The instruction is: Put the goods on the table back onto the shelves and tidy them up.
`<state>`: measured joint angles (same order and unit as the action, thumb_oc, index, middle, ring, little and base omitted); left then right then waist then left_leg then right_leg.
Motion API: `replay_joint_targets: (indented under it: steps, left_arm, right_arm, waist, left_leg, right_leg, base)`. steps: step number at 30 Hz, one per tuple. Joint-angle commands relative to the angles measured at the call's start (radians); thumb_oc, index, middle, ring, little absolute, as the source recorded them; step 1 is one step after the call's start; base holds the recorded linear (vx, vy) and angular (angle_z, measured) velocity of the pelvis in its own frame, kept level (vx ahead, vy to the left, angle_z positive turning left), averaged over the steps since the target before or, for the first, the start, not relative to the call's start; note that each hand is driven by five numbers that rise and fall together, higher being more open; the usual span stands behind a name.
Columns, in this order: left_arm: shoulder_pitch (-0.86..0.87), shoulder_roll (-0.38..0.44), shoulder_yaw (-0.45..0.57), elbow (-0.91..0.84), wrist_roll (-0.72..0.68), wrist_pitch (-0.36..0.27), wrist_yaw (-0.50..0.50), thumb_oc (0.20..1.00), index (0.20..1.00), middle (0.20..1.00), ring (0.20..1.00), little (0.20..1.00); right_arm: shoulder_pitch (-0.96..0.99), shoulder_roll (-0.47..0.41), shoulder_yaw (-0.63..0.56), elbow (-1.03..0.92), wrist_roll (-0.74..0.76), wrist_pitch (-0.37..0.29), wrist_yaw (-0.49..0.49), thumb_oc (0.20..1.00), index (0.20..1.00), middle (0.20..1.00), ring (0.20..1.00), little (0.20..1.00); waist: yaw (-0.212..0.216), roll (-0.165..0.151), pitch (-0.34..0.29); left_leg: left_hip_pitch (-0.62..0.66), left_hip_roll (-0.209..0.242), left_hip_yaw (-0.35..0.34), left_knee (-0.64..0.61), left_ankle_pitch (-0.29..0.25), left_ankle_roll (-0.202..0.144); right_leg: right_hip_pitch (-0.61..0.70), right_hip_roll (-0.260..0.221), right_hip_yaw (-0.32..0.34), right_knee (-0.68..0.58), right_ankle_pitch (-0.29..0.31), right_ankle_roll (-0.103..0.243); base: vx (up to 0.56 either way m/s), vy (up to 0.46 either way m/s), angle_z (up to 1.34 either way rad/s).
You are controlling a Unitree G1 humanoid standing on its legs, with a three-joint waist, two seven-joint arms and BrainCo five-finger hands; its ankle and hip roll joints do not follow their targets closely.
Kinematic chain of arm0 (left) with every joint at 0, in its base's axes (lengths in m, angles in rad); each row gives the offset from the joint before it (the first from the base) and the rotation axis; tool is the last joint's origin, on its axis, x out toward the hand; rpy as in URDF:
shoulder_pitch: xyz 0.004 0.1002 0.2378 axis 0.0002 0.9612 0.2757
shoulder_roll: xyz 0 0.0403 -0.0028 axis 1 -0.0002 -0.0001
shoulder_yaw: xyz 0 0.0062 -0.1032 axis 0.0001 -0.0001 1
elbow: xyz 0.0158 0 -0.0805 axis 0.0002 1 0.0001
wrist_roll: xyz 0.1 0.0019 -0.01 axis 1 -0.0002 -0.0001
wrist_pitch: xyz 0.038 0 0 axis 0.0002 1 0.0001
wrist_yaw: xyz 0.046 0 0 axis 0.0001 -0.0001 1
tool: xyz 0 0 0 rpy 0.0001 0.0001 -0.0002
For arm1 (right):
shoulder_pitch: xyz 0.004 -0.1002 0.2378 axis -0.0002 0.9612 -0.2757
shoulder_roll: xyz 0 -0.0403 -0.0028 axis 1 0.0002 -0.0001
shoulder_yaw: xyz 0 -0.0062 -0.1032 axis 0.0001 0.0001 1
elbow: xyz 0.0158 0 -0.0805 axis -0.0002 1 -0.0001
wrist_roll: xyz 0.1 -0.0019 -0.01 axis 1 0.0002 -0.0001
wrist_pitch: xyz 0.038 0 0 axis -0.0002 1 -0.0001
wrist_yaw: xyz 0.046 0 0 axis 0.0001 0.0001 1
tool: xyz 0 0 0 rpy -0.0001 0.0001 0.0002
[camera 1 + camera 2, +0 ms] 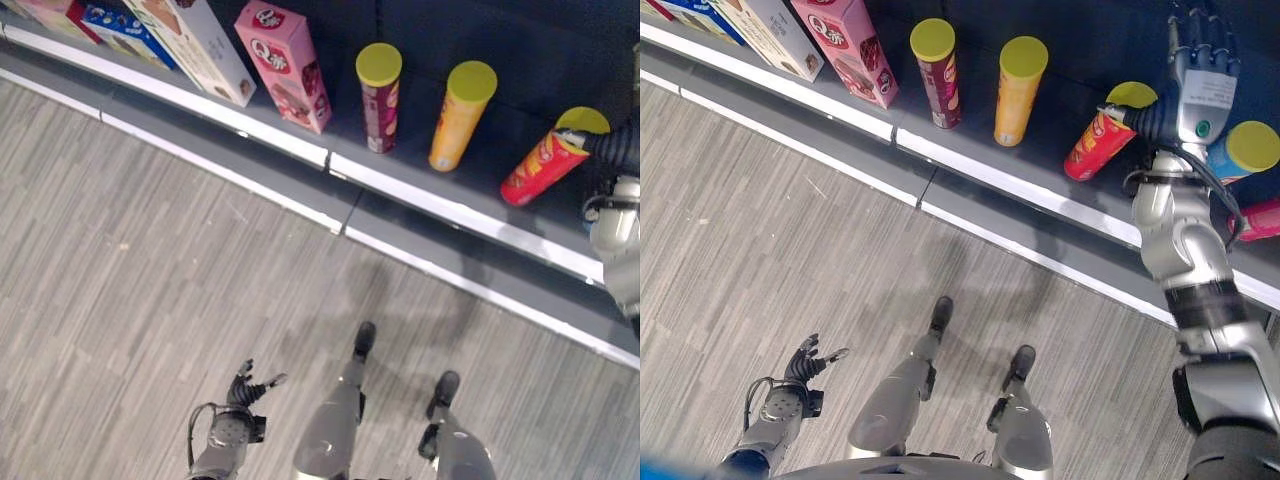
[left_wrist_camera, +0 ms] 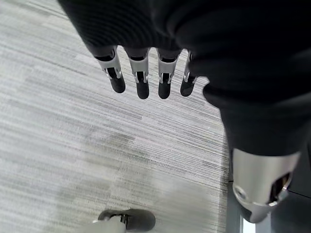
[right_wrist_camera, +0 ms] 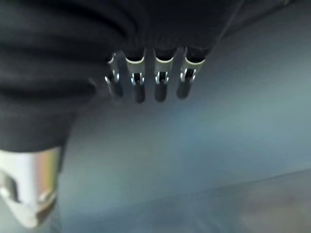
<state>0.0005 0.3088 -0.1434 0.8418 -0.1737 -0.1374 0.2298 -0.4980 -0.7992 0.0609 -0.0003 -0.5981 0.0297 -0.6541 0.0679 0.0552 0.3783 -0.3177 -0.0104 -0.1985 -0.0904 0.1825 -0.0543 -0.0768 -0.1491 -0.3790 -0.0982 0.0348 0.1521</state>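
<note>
The right hand [image 1: 1202, 62] is reaching over the shelf [image 1: 970, 160], above and behind the red can [image 1: 1095, 143], which stands upright. Its fingers [image 3: 160, 82] hang straight and loose with bare shelf beyond them, so the hand is open and holds nothing.

The red can looks like the thing to sort out. To the left of it along the shelf an orange can [image 1: 1018, 88] and a dark red can [image 1: 936, 72] stand upright, well apart from each other, and further left a pink box [image 1: 848, 48] and a white box [image 1: 775, 35] stand on end. Just right of the red can, past the wrist, are a blue can [image 1: 1245, 152] and something pink [image 1: 1262, 217] standing at the shelf edge.

To do this well, I would bring the hand down beside the red can's body, not onto the lid, wrap it at the middle and lift it. It should watch the blue can close by the wrist.

The left hand [image 1: 808, 362] hangs low over the floor [image 1: 150, 280], well clear of the shelf, fingers [image 2: 141, 82] relaxed and empty.
</note>
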Motion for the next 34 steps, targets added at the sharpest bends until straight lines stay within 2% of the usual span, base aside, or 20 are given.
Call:
replay_joint_targets:
  steps: [1, 3, 6, 7, 8, 17, 19, 22, 24, 26, 27, 29, 30, 32, 34]
  left_arm:
    - [-0.002, 0.031, 0.021, 0.079, 0.049, 0.028, -0.012, 1.0, 1.0, 1.0, 1.0, 1.0]
    - [0.002, 0.046, 0.05, 0.094, 0.072, 0.037, -0.034, 1.0, 1.0, 1.0, 1.0, 1.0]
    - [-0.012, 0.059, 0.069, 0.101, 0.083, 0.036, -0.057, 1.0, 1.0, 1.0, 1.0, 1.0]
    - [-0.012, 0.06, 0.069, 0.101, 0.083, 0.036, -0.057, 1.0, 1.0, 1.0, 1.0, 1.0]
    - [-0.029, 0.058, 0.083, 0.11, 0.083, 0.034, -0.07, 1.0, 1.0, 1.0, 1.0, 1.0]
    - [-0.053, 0.056, 0.088, 0.129, 0.092, 0.025, -0.095, 1.0, 1.0, 1.0, 1.0, 1.0]
    - [-0.044, 0.059, 0.087, 0.124, 0.104, 0.021, -0.122, 1.0, 1.0, 1.0, 1.0, 1.0]
    - [-0.032, 0.062, 0.07, 0.097, 0.103, 0.014, -0.153, 1.0, 1.0, 1.0, 1.0, 1.0]
    - [-0.024, 0.06, 0.049, 0.083, 0.1, 0.012, -0.172, 1.0, 1.0, 1.0, 1.0, 1.0]
    - [-0.027, 0.054, 0.03, 0.089, 0.098, 0.014, -0.179, 1.0, 1.0, 1.0, 1.0, 1.0]
    - [-0.037, 0.046, 0.016, 0.102, 0.09, 0.015, -0.177, 1.0, 1.0, 1.0, 1.0, 1.0]
    - [-0.044, 0.045, 0.013, 0.119, 0.087, 0.018, -0.166, 1.0, 1.0, 1.0, 1.0, 1.0]
    - [-0.051, 0.046, 0.012, 0.123, 0.084, 0.023, -0.158, 1.0, 1.0, 1.0, 1.0, 1.0]
    - [-0.064, 0.033, 0.012, 0.152, 0.068, 0.024, -0.135, 1.0, 1.0, 1.0, 1.0, 1.0]
    - [-0.067, 0.026, 0.018, 0.172, 0.057, 0.027, -0.129, 1.0, 1.0, 1.0, 1.0, 1.0]
  right_arm:
    - [0.064, -0.023, 0.003, -0.079, 0.332, -0.172, 0.211, 1.0, 1.0, 1.0, 1.0, 1.0]
    - [0.154, -0.035, 0.002, -0.127, 0.48, -0.228, 0.345, 1.0, 1.0, 1.0, 1.0, 1.0]
    - [0.243, -0.012, 0.029, -0.16, 0.703, -0.279, 0.526, 1.0, 1.0, 1.0, 1.0, 1.0]
    - [0.243, -0.012, 0.028, -0.16, 0.703, -0.279, 0.526, 1.0, 1.0, 1.0, 1.0, 1.0]
    - [0.315, -0.001, 0.062, -0.183, 0.786, -0.284, 0.641, 1.0, 1.0, 1.0, 1.0, 1.0]
    - [0.455, 0.021, 0.075, -0.208, 0.982, -0.249, 0.809, 1.0, 1.0, 1.0, 1.0, 1.0]
    - [0.533, -0.012, 0.065, -0.17, 1.029, -0.213, 0.868, 1.0, 1.0, 1.0, 1.0, 1.0]
    - [0.615, 0.008, 0.073, 0.001, 1.079, -0.149, 0.945, 1.0, 1.0, 1.0, 1.0, 1.0]
    - [0.62, 0.055, 0.108, 0.175, 1.044, -0.122, 0.952, 1.0, 1.0, 1.0, 1.0, 1.0]
    - [0.598, 0.156, 0.14, 0.404, 0.986, -0.099, 0.919, 1.0, 1.0, 1.0, 1.0, 1.0]
    - [0.566, 0.235, 0.141, 0.565, 0.958, -0.098, 0.874, 1.0, 1.0, 1.0, 1.0, 1.0]
    - [0.513, 0.331, 0.148, 0.742, 0.801, -0.115, 0.77, 1.0, 1.0, 1.0, 1.0, 1.0]
    - [0.489, 0.382, 0.135, 0.804, 0.78, -0.099, 0.724, 1.0, 1.0, 1.0, 1.0, 1.0]
    - [0.465, 0.48, 0.055, 0.935, 0.855, -0.097, 0.662, 1.0, 1.0, 1.0, 1.0, 1.0]
    - [0.429, 0.53, 0.022, 1.041, 0.873, -0.092, 0.613, 1.0, 1.0, 1.0, 1.0, 1.0]
  waist:
    - [-0.019, -0.077, -0.083]
    - [-0.033, -0.11, -0.092]
    - [-0.055, -0.143, -0.107]
    - [-0.055, -0.143, -0.107]
    - [-0.077, -0.16, -0.128]
    - [-0.134, -0.167, -0.166]
    - [-0.157, -0.166, -0.177]
    - [-0.164, -0.163, -0.184]
    - [-0.164, -0.159, -0.185]
    - [-0.16, -0.154, -0.187]
    - [-0.157, -0.151, -0.19]
    - [-0.147, -0.145, -0.193]
    - [-0.143, -0.142, -0.194]
    - [-0.14, -0.137, -0.196]
    - [-0.137, -0.131, -0.197]
  left_leg:
    - [0.133, 0.059, 0.174, 0.021, -0.178, -0.043]
    - [0.155, 0.066, 0.204, 0.034, -0.195, -0.04]
    - [0.186, 0.072, 0.246, 0.056, -0.22, -0.031]
    - [0.186, 0.072, 0.246, 0.056, -0.221, -0.031]
    - [0.218, 0.077, 0.278, 0.072, -0.245, -0.025]
    - [0.269, 0.079, 0.341, 0.104, -0.284, -0.019]
    - [0.284, 0.08, 0.367, 0.112, -0.294, -0.02]
    - [0.291, 0.078, 0.378, 0.114, -0.296, -0.023]
    - [0.295, 0.077, 0.376, 0.112, -0.296, -0.024]
    - [0.298, 0.077, 0.371, 0.112, -0.296, -0.023]
    - [0.3, 0.076, 0.368, 0.112, -0.297, -0.022]
    - [0.3, 0.077, 0.364, 0.113, -0.297, -0.021]
    - [0.301, 0.078, 0.36, 0.114, -0.298, -0.019]
    - [0.307, 0.079, 0.356, 0.114, -0.299, -0.017]
    - [0.315, 0.081, 0.353, 0.112, -0.302, -0.016]
  right_leg:
    - [0.012, -0.044, 0.078, 0.039, -0.042, 0.062]
    - [0.019, -0.041, 0.094, 0.046, -0.039, 0.065]
    - [0.026, -0.039, 0.123, 0.061, -0.037, 0.069]
    - [0.026, -0.039, 0.124, 0.061, -0.037, 0.069]
    - [0.042, -0.041, 0.142, 0.07, -0.04, 0.071]
    - [0.053, -0.05, 0.192, 0.095, -0.051, 0.071]
    - [0.049, -0.055, 0.212, 0.101, -0.049, 0.073]
    - [0.049, -0.062, 0.216, 0.107, -0.046, 0.075]
    - [0.054, -0.065, 0.211, 0.108, -0.045, 0.075]
    - [0.061, -0.067, 0.199, 0.107, -0.046, 0.075]
    - [0.065, -0.066, 0.196, 0.106, -0.046, 0.074]
    - [0.071, -0.064, 0.187, 0.105, -0.052, 0.071]
    - [0.073, -0.062, 0.183, 0.106, -0.056, 0.069]
    - [0.079, -0.056, 0.182, 0.105, -0.065, 0.062]
    - [0.088, -0.051, 0.179, 0.103, -0.074, 0.058]
  base:
    - [0.03, 0.057, -0.14]
    - [0.02, 0.029, -0.25]
    - [0.01, 0.053, -0.43]
    - [0.05, 0.076, -0.58]
    - [0.04, 0.053, -0.57]
    - [0.02, 0.05, -0.29]
    - [0.0, 0.059, -0.22]
    - [0.0, 0.032, -0.2]
    - [0.01, 0.01, -0.07]
    - [0.01, -0.003, -0.02]
    - [0.03, -0.018, 0.0]
    - [0.03, -0.037, 0.02]
    - [0.03, -0.047, 0.04]
    - [0.04, -0.034, 0.08]
    - [0.05, -0.024, 0.08]
